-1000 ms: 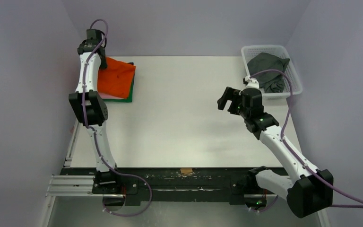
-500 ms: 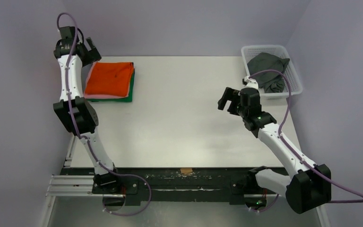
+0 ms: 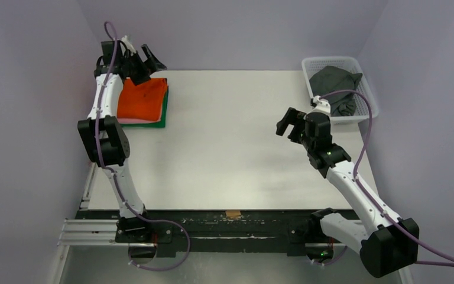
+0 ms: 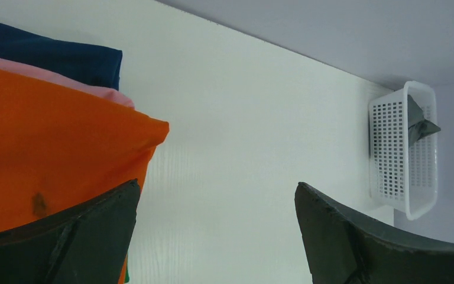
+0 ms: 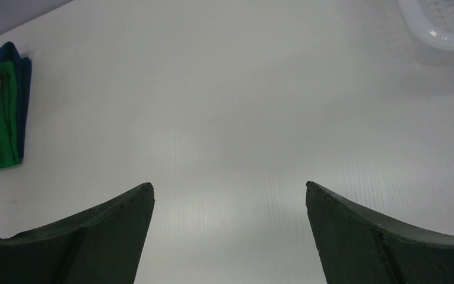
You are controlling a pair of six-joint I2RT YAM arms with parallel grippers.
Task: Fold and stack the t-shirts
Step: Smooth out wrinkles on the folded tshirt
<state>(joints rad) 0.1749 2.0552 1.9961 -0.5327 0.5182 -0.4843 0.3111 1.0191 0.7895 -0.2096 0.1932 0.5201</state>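
A folded pile of t-shirts lies at the table's back left, with the orange t-shirt [image 3: 143,99] on top. A pink t-shirt [image 4: 65,80] and a green t-shirt [image 3: 163,113] lie under it, and a dark blue layer [image 4: 65,53] shows at the pile's edge. My left gripper [image 3: 151,61] hovers open over the pile's back edge, holding nothing; in the left wrist view the left gripper [image 4: 216,189] frames bare table beside the orange t-shirt [image 4: 53,148]. The dark grey t-shirt [image 3: 334,87] lies crumpled in the basket. My right gripper [image 3: 285,122] hangs open and empty over mid-table, left of the basket.
The white mesh basket [image 3: 367,100] stands at the back right corner, close to the right wall; the left wrist view shows the basket [image 4: 390,148] far off. Grey walls close in the table on three sides. The right wrist view shows the t-shirt pile [image 5: 3,118] at far left.
The left gripper opened and let go of the orange t-shirt, which now lies flat on the pile. The left arm swung out left, then back over the pile's rear edge. The right arm shifted slightly.
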